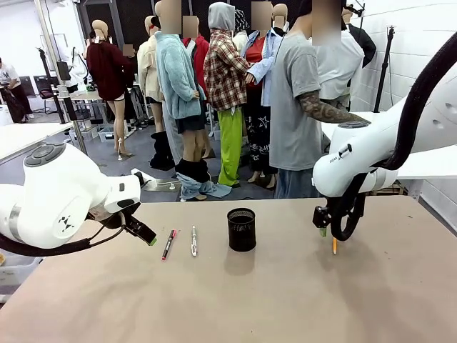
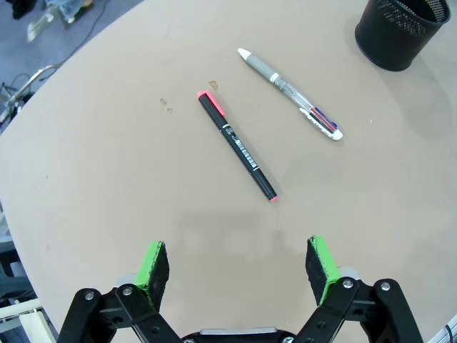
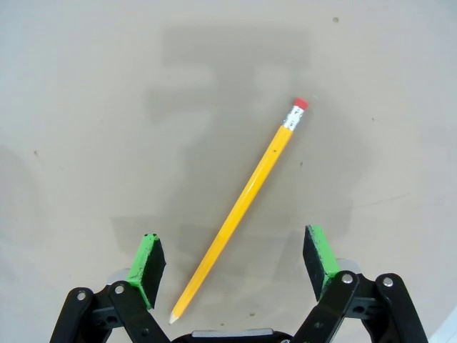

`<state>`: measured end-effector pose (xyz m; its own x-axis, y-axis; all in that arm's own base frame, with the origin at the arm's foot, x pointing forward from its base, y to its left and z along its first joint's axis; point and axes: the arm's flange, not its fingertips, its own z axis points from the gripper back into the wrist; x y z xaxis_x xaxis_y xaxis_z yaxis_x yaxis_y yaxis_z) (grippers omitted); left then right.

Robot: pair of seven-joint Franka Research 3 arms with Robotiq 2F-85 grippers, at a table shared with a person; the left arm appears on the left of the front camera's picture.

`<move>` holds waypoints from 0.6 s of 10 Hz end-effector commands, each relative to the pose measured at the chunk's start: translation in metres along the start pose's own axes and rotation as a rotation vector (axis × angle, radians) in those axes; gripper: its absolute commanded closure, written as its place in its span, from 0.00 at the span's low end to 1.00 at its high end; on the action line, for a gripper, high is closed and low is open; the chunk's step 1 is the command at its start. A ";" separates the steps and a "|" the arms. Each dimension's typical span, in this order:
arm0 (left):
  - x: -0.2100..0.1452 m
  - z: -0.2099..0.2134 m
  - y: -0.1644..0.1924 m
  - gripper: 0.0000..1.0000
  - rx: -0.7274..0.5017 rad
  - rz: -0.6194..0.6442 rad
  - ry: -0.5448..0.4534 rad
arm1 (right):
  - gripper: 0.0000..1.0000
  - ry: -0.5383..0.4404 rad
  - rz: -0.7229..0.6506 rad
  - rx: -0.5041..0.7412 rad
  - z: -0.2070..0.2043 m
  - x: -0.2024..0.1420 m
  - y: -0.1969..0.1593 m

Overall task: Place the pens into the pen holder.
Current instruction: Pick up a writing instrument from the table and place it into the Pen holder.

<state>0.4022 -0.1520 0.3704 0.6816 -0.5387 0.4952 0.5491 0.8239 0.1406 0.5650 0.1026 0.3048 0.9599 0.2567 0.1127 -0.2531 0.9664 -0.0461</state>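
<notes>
Left gripper [image 2: 237,261] hangs with its jaws wide apart and nothing between them, above bare table at the left, near the black pen [image 2: 238,146]. That pen has a pink-red cap and lies flat, with the silver pen [image 2: 291,93] just to its right. The two pens are close but not touching. Right of them, near the middle, the black mesh pen holder [image 1: 241,229] stands upright. The right gripper [image 3: 233,256] is also spread wide and grips nothing. It hovers low over the yellow pencil [image 3: 246,200], which lies slantwise on the table between the green pads, well to the right of the holder.

The table [image 1: 285,300] is a plain tan board with a few small marks. At its far side stands a person in a grey T-shirt [image 1: 296,107], and grey floor and other tables lie farther back.

From the front the right gripper hides most of the pencil. The left wrist view cuts off the holder's rim, and its dark inside cannot be made out
</notes>
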 end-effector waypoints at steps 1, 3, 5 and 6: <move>0.000 0.001 0.001 0.00 0.001 0.003 -0.002 | 0.12 0.025 -0.037 0.033 -0.004 0.009 -0.005; 0.000 0.001 0.001 0.00 0.001 0.003 -0.002 | 0.47 0.048 -0.025 0.061 -0.009 0.011 -0.006; 0.000 0.001 0.001 0.00 0.001 0.003 -0.002 | 0.86 0.080 -0.020 0.070 -0.013 0.014 -0.006; 0.000 0.001 0.001 0.00 0.001 0.003 -0.002 | 1.00 0.097 -0.012 0.075 -0.015 0.015 -0.005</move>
<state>0.4022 -0.1520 0.3704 0.6816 -0.5387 0.4952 0.5491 0.8239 0.1406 0.5758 0.1024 0.3020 0.9718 0.2293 0.0555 -0.2296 0.9733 -0.0015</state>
